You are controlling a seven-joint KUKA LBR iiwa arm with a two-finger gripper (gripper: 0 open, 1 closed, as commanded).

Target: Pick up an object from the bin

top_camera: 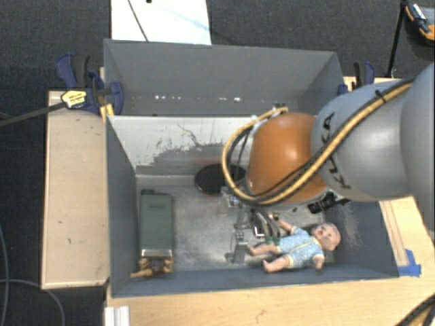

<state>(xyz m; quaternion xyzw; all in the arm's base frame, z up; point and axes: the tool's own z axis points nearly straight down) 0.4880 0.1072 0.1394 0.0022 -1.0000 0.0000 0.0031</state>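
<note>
My gripper (240, 245) reaches down below the orange wrist cover, near the bin's front wall and a little right of the middle. A small baby doll (300, 247) in pale blue clothes lies on its back along the front right of the floor, head to the right. The doll's near arm and legs stretch towards the gripper's right side and lie close against it. A black round disc (209, 178) rests on the floor behind the gripper, partly hidden by the arm's cables.
A dark green flat rectangular box (156, 221) lies lengthwise along the left wall. A small brown object (152, 267) sits at its front end, in the front left corner. The arm covers the back right of the bin.
</note>
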